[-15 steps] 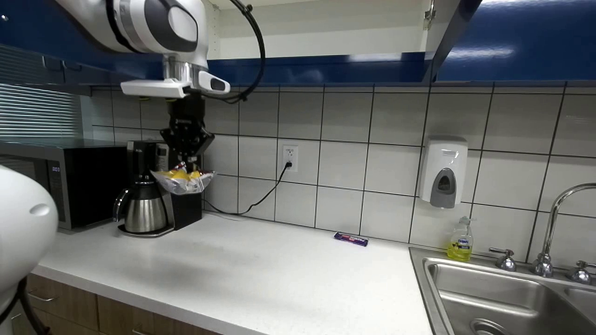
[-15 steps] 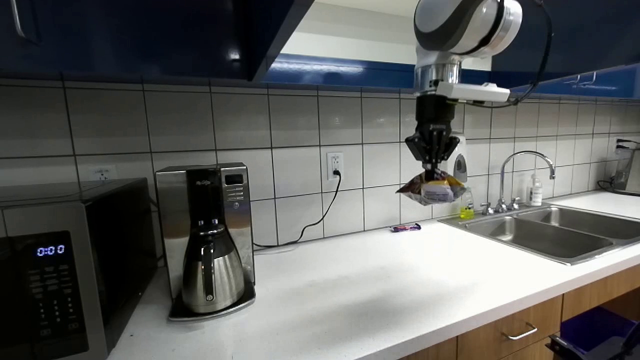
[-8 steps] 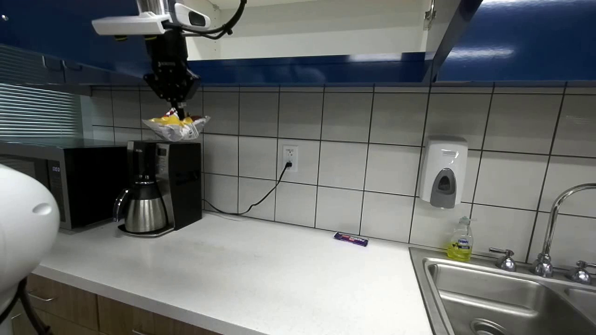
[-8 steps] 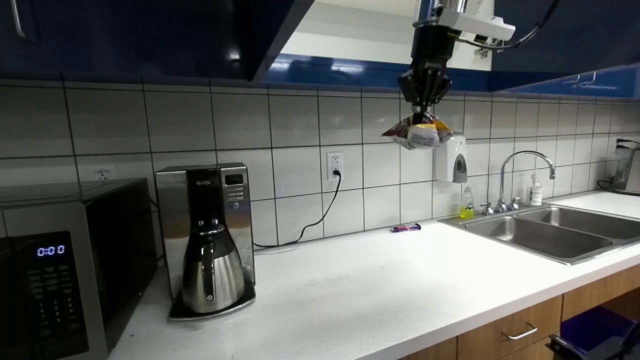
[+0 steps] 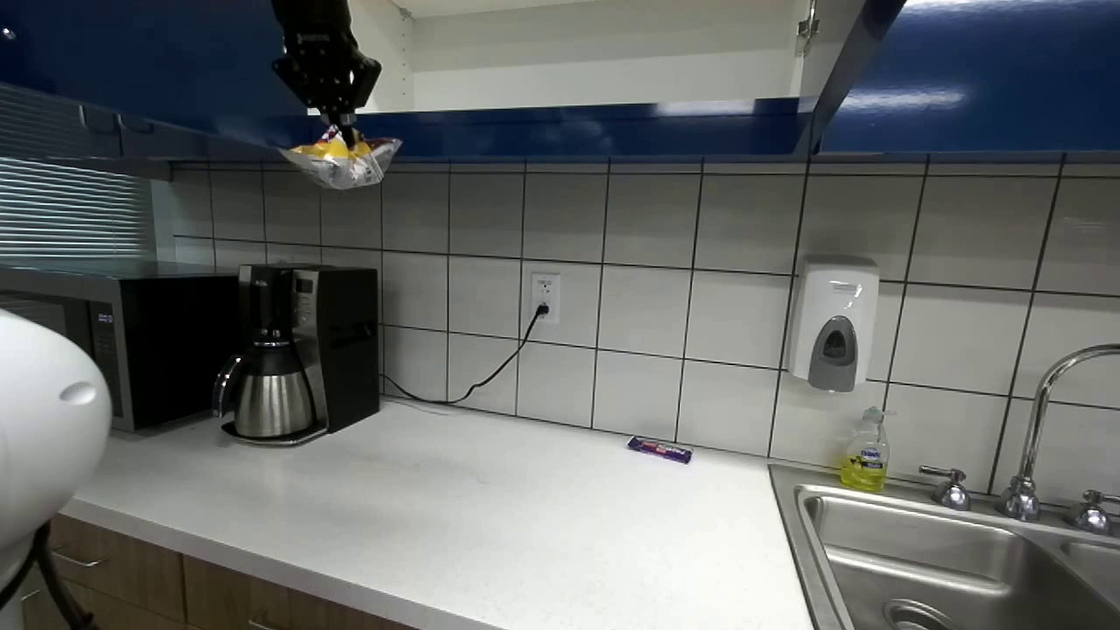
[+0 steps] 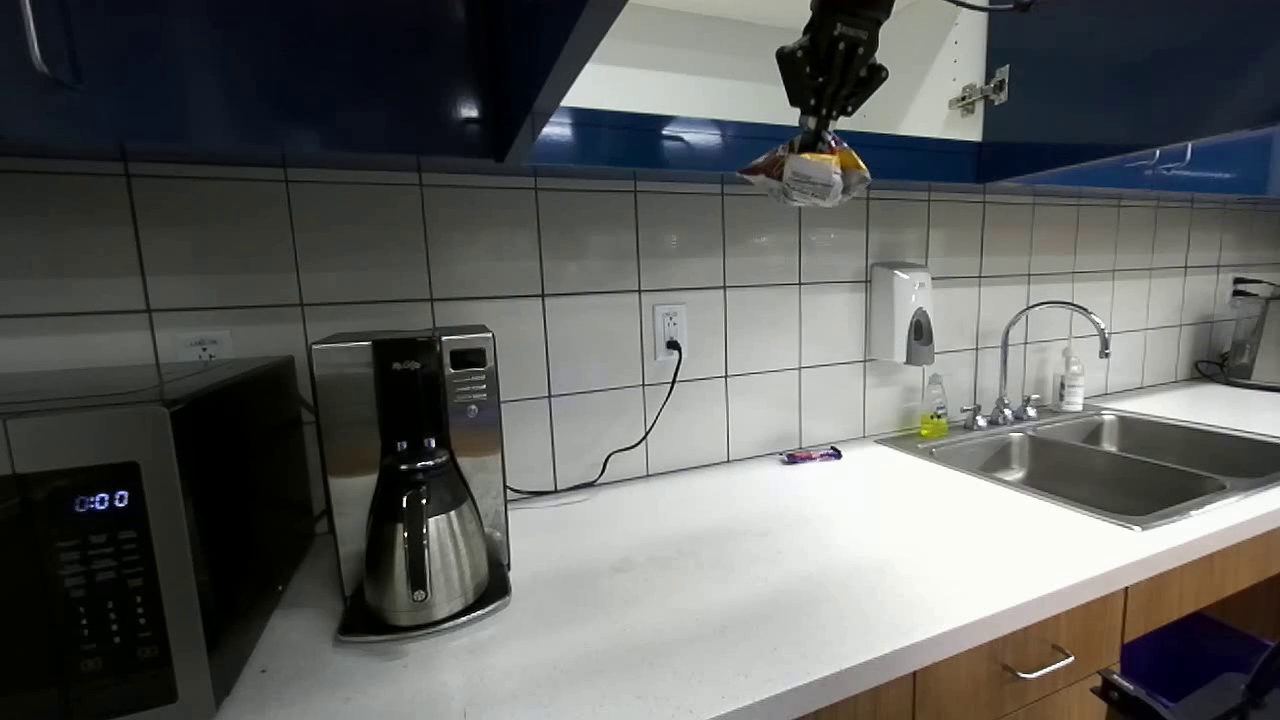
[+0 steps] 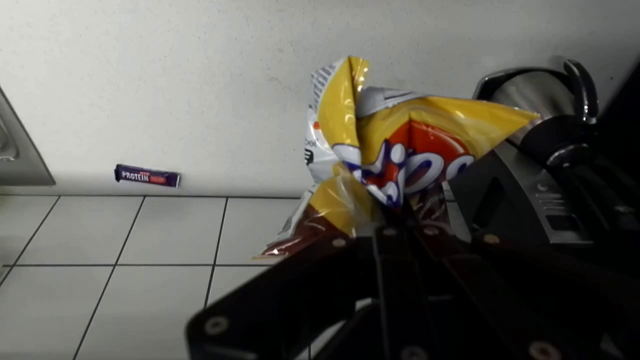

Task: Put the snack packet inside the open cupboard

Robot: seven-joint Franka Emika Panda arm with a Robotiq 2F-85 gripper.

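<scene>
Wrist view: jaws pinched together on the snack packet (image 7: 382, 132), above the counter (image 7: 200, 100)

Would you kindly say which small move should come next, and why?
Probably raise the snack packet slightly before reaching inward: the fingers grip it, but both exterior views show it overlapping the blue lower rim of the open cupboard, below the white interior.

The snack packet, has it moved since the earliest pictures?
Yes, upward: in an exterior view, the snack packet covered part of the coffee maker a second ago; now it appears above the coffee maker's top.
</scene>
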